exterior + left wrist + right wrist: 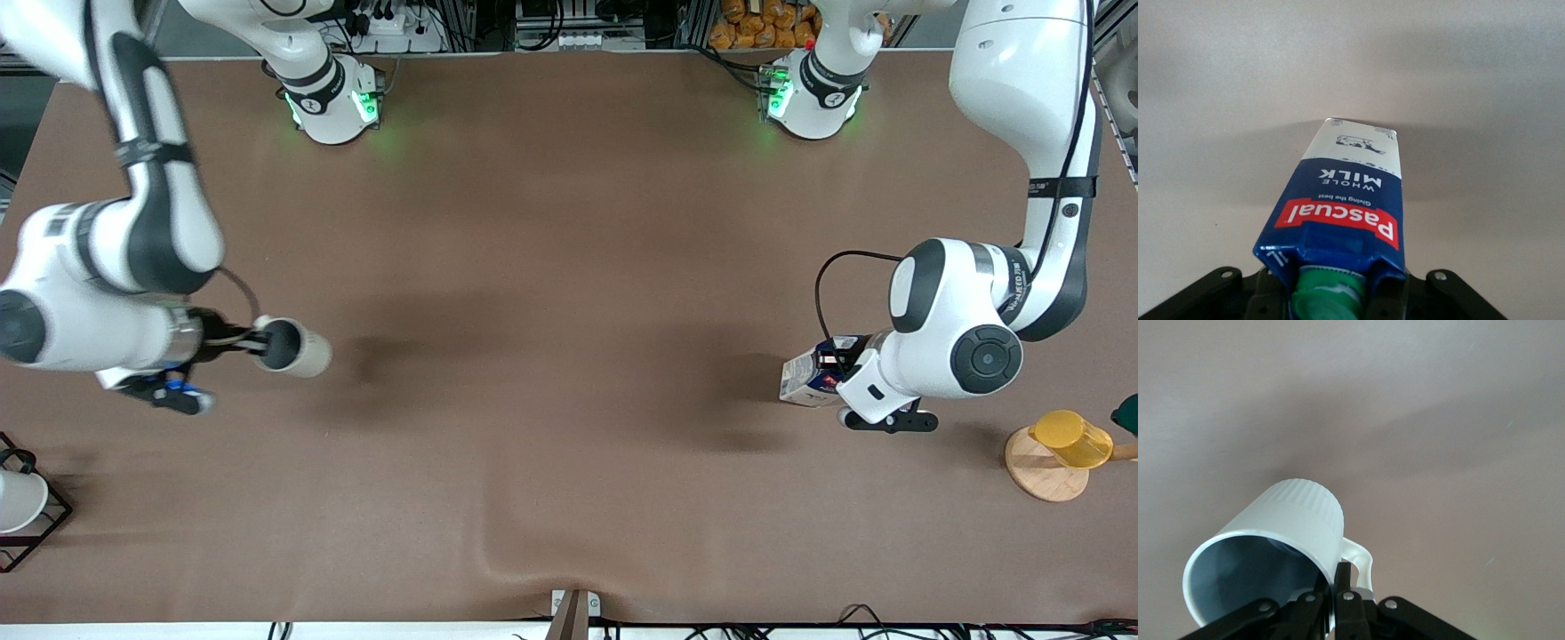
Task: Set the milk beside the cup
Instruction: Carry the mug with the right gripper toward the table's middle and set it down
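The milk is a blue and white carton with red lettering, toward the left arm's end of the table. My left gripper is shut on its gabled top. In the left wrist view the milk points away from the left gripper, whose jaws press both sides of the gable round the green cap. The cup, beige-white with a grey inside, hangs tilted over the right arm's end of the table. My right gripper is shut on its wall. In the right wrist view the right gripper pinches the cup beside its handle.
A yellow cup sits on a round wooden stand near the left arm's end. A white cup in a black wire frame stands at the right arm's end. The brown cloth has a wrinkle by the front edge.
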Available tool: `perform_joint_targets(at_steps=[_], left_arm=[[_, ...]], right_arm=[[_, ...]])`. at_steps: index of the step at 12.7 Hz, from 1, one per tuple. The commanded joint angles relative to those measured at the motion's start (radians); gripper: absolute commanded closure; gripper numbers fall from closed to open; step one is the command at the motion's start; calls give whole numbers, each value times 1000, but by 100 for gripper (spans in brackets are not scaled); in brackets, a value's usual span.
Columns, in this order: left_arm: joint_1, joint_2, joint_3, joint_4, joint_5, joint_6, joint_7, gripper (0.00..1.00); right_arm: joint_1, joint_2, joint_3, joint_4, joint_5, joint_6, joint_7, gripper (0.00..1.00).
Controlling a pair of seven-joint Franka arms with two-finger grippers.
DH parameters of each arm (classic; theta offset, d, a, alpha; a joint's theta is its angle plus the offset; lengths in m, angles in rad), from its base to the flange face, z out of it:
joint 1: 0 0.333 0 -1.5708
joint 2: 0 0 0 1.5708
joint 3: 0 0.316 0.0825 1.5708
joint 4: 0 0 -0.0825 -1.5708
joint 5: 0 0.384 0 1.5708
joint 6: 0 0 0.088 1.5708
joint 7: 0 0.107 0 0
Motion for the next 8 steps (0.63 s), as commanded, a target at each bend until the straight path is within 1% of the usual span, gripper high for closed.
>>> perform_joint_targets(at_steps=[1, 2, 3, 5, 6, 8], left_arm=[[5, 2, -6, 12, 20, 3, -3, 100], [5, -1, -6, 14, 15, 3, -3, 100], [6, -7, -6, 15, 12, 3, -3, 100], [13, -7, -6, 42, 11, 3, -3, 100], [10, -9, -6, 49, 11, 3, -10, 100], [0, -12, -6, 50, 11, 3, -21, 100]], right_arm=[[115, -2, -10, 33, 87, -14, 233, 100], [143, 4, -10, 46, 150, -4, 316, 100], [199, 15, -10, 49, 174, 21, 402, 100], [295, 48, -10, 59, 175, 108, 546, 100], [342, 71, -10, 60, 177, 172, 620, 100], [440, 139, -10, 63, 172, 294, 775, 100]])
